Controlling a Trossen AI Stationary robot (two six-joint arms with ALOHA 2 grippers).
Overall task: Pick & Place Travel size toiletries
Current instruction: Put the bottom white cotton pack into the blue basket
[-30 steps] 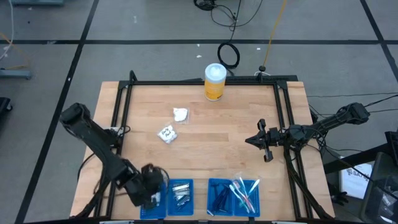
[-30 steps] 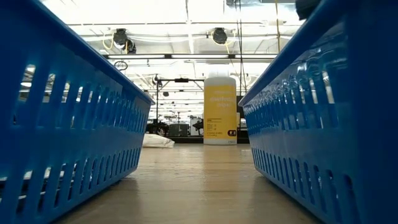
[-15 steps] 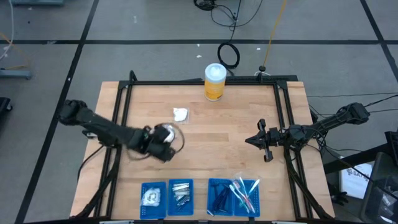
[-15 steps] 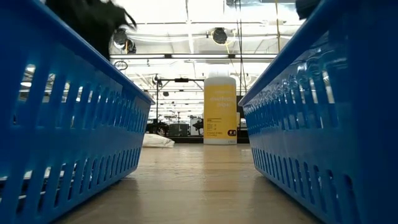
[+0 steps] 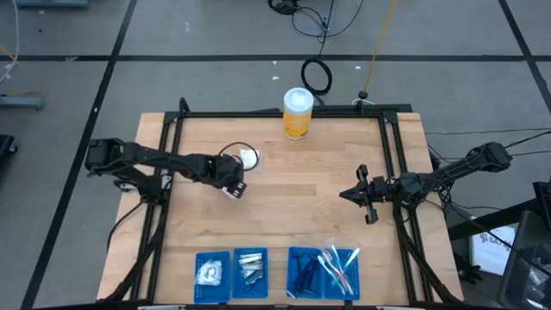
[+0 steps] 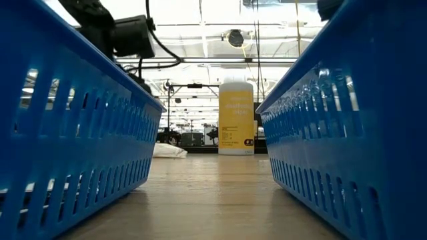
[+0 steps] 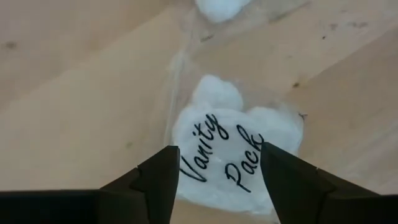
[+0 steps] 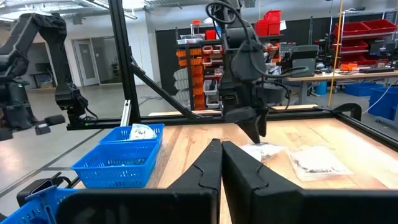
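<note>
My left gripper (image 5: 233, 183) stands open over a white packet marked "Vanity Pack" (image 7: 237, 152), which lies flat on the table left of its middle. One finger stands on either side of the packet; whether they touch it, I cannot tell. A second white packet (image 5: 250, 158) lies a little farther back. Another white packet (image 5: 207, 272) lies in the leftmost blue tray (image 5: 198, 260). My right gripper (image 5: 346, 195) is shut and hovers level at the table's right side, holding nothing.
A tall yellow canister with a white lid (image 5: 297, 113) stands at the far edge. Four blue trays line the near edge: the second from the left with silver tubes, the third with dark sticks, the rightmost with wrapped brushes. A black frame (image 5: 275, 114) borders the table.
My left gripper has left the leftmost tray at the near edge and swung toward the far edge, coming over the "Vanity Pack" packet. A white packet now shows in the tray where the gripper stood.
</note>
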